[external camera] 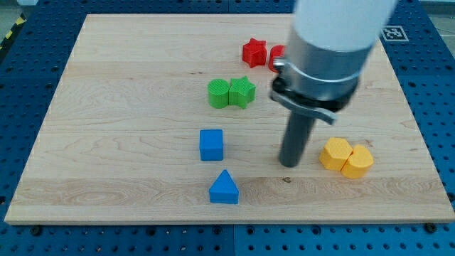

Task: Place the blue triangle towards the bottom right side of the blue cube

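Tip (288, 163): resting on the board (106, 107), just left of the yellow blocks, well right of the blue cube.
Blue cube (211, 144): sitting near the board's middle.
Blue triangle (225, 188): lying just below the cube, slightly right.
Green blocks (231, 93): touching, above the cube.
Red blocks (254, 52): sitting near the top, one partly hidden by the arm.
Yellow blocks (345, 157): touching, at right.

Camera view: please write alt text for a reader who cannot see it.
My tip rests on a wooden board, right of the blue cube and blue triangle, left of two yellow blocks.
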Robot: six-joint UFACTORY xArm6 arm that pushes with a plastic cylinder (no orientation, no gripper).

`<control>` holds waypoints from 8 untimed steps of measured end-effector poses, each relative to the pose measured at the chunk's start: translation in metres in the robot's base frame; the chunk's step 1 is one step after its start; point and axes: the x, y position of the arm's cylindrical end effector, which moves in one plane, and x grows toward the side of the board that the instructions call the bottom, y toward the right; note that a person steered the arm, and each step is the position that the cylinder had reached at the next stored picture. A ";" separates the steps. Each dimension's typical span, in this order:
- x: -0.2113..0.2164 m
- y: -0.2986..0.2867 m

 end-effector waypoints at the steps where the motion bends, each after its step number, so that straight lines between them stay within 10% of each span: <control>1: -0.016 -0.059; 3: -0.032 -0.141; 8: 0.069 -0.025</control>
